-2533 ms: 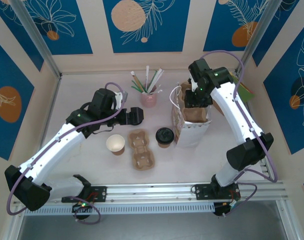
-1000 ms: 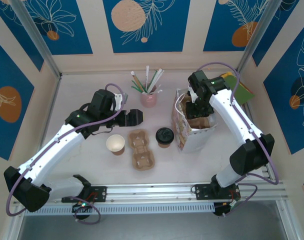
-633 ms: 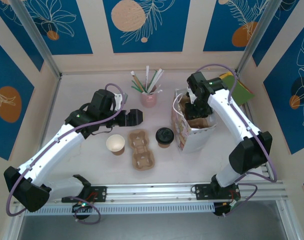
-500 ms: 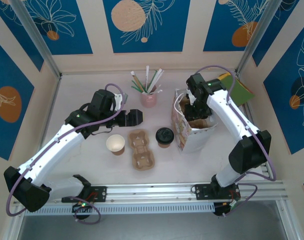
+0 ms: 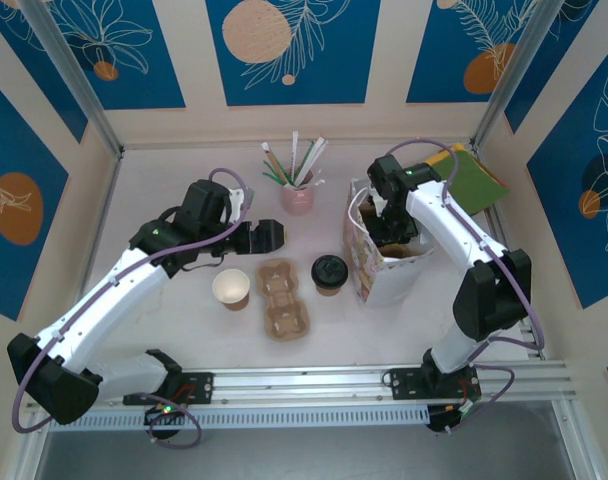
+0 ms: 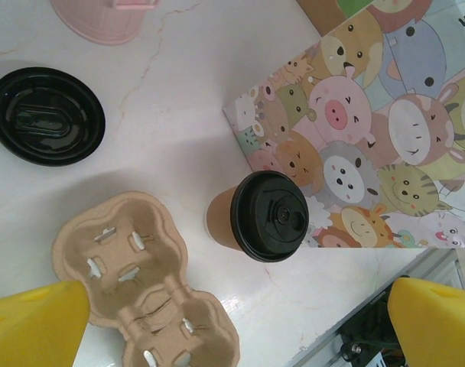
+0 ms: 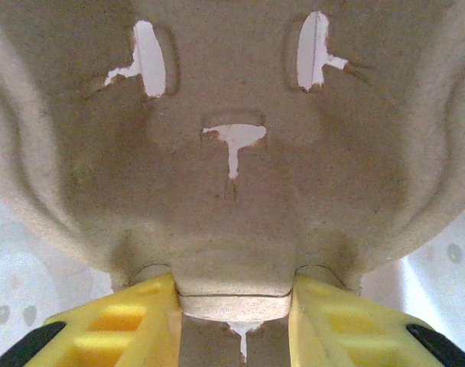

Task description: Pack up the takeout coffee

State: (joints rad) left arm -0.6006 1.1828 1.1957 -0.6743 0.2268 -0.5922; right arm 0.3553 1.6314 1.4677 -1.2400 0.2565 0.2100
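Lidded coffee waits beside the bag

Top view: the takeout coffee (image 5: 329, 273) stands upright between the cup tray (image 5: 283, 298) and the paper bag (image 5: 384, 280); the right gripper (image 5: 388, 230) reaches into the bag, jaws hidden there. Left wrist: the left gripper (image 6: 232, 317) gapes wide toward the coffee, which looks light and crushable, so it is best taken round the body under the lid. Right wrist: the fingers pinch the middle of a pulp carrier (image 7: 232, 176), and the bag's inside is indistinct.

Cup tray (image 7: 232, 168) rims beyond the right wrist view's edges
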